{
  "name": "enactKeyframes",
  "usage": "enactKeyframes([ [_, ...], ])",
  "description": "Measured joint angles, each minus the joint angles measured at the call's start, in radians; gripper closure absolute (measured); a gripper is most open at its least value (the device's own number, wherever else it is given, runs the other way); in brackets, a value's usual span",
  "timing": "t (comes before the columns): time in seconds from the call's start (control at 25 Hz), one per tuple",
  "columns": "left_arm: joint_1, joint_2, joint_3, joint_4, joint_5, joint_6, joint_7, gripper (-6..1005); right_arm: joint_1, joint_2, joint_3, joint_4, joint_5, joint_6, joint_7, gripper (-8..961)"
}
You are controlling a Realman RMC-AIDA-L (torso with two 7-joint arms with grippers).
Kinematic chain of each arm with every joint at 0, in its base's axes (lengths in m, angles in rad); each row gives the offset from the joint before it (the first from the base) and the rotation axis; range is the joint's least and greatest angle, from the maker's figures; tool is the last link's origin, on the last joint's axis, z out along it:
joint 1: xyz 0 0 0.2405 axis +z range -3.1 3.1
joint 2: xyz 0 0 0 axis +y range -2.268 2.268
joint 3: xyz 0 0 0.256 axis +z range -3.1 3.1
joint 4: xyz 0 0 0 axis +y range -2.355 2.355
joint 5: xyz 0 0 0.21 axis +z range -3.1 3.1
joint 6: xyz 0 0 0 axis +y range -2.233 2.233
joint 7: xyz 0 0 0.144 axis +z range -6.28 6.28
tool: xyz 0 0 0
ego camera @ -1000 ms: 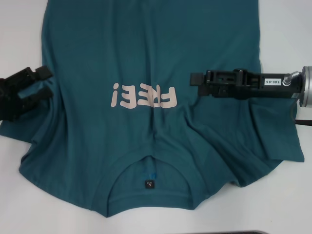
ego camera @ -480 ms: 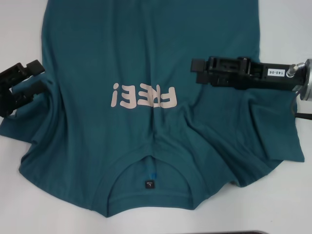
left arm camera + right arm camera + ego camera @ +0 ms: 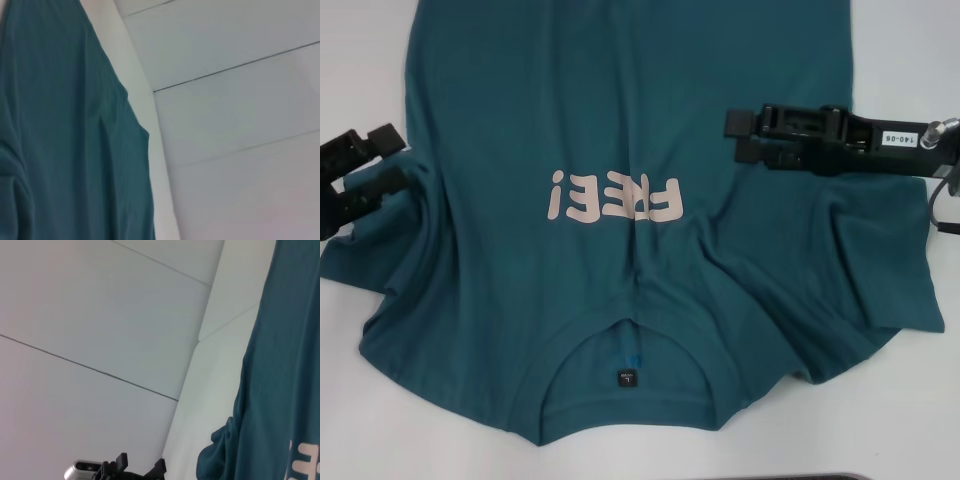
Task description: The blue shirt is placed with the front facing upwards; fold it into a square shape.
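Left gripper (image 3: 382, 158) fingers parted at blue shirt (image 3: 620, 120) edge, right gripper (image 3: 738, 135) (fingers open) above it

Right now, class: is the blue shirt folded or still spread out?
Spread out. The blue shirt lies open, lettering and collar facing up, rumpled near its right sleeve; no fold made.

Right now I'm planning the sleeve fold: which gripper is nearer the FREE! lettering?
Right. The right gripper hovers just beyond the lettering, over the shirt. The left gripper sits farther off, at the shirt's edge.
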Motion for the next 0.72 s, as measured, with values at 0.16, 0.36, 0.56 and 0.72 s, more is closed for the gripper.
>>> enactKeyframes([
  [0.16, 0.003, 0.03, 0.004, -0.008, 0.012, -0.054, 0.0, 242, -0.005, -0.005, 0.004, 0.003, 0.001, -0.001, -0.012, 73],
  [0.36, 0.008, 0.058, 0.004, -0.011, 0.051, -0.156, -0.01, 246, -0.009, -0.009, -0.004, 0.001, -0.005, 0.005, -0.012, 73],
  [0.56, 0.012, 0.056, 0.004, -0.013, 0.103, -0.245, -0.033, 249, -0.009, -0.009, -0.005, 0.0, -0.006, 0.016, -0.014, 73],
  [0.72, 0.015, 0.051, 0.004, -0.016, 0.11, -0.275, -0.027, 250, -0.01, -0.009, 0.0, -0.001, -0.006, 0.018, -0.014, 73],
])
